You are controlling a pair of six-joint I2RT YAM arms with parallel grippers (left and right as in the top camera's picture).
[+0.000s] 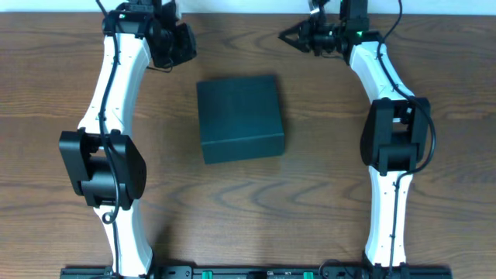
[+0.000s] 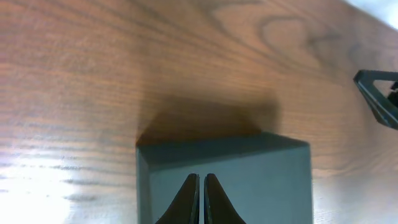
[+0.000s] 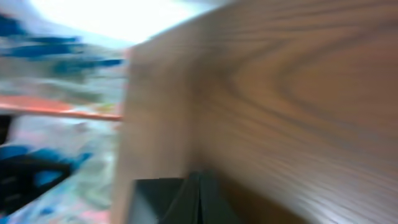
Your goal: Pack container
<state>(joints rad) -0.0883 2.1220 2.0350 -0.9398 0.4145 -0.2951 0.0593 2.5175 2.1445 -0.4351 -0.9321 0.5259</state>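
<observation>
The container lies closed at the frame's centre on the table, turned slightly off square. It is too nearly square to show a long axis. The left tool at upper left and the right tool at upper right are both pressed together, well apart from it.

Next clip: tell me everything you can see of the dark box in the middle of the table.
The container is a dark teal-black, matte, rectangular box, cardboard by its look. It is closed, and its top is flat and plain; no seam or hinge shows clearly. It lies flat, turned slightly askew, near the middle of the wooden table, which alone touches it.
</observation>
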